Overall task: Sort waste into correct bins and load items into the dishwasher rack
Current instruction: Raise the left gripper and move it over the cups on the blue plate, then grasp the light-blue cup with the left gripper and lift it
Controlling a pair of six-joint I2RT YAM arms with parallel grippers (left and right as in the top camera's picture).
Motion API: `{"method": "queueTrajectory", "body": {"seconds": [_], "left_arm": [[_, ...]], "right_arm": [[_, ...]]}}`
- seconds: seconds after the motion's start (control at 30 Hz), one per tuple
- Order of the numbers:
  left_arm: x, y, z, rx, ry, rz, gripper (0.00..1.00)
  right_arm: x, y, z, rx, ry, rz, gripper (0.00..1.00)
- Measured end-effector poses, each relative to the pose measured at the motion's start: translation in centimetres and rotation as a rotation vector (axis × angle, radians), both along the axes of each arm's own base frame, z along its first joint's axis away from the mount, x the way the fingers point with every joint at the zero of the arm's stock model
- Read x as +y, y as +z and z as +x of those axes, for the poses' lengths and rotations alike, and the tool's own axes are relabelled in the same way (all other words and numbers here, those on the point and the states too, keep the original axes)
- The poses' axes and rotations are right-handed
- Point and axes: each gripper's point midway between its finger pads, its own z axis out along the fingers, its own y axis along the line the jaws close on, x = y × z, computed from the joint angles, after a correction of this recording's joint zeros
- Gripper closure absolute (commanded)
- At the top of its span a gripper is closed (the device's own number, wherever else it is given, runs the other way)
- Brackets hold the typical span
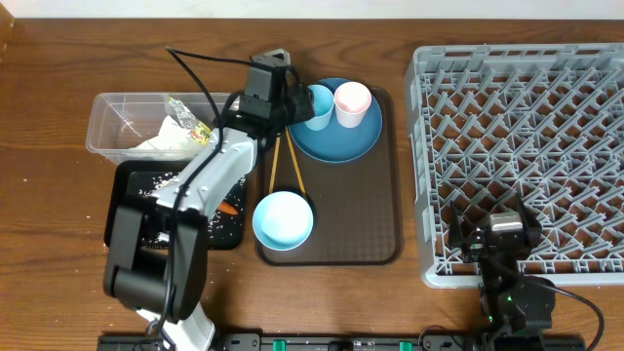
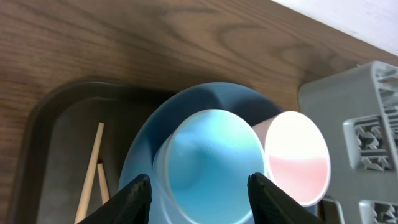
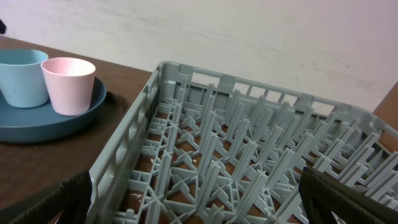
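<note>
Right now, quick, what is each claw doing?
Left claw: looks closed on the blue cup.
Right claw: wide open, holding nothing, over the rack.

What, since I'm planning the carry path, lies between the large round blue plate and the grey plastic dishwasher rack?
Overhead: only the rim of the dark brown serving tray and a bare strip of wooden table.

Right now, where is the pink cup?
In the overhead view, the pink cup stands on the blue plate at the far end of the brown tray, just right of the blue cup and left of the grey rack.
</note>
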Motion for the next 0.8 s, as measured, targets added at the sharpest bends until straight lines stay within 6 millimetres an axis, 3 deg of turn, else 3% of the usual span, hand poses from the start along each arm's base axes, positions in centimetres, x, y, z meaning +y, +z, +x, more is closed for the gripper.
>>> {"method": "queueTrajectory", "body": {"seconds": [0.23, 0.5, 0.8], "left_arm": [[0.0, -2.0, 0.0, 0.043, 0.012, 0.001, 0.49], [0.0, -2.5, -0.4, 0.070, 0.012, 0.007, 0.54], [-1.4, -4.2, -1.1, 0.103, -0.018, 0.019, 0.54]], "right_arm": [[0.0, 0.0, 0.0, 0.000, 0.000, 0.000, 0.01], [0.0, 0.0, 0.0, 0.000, 0.000, 0.000, 0.01], [0.0, 0.0, 0.0, 0.000, 0.000, 0.000, 0.01]]}}
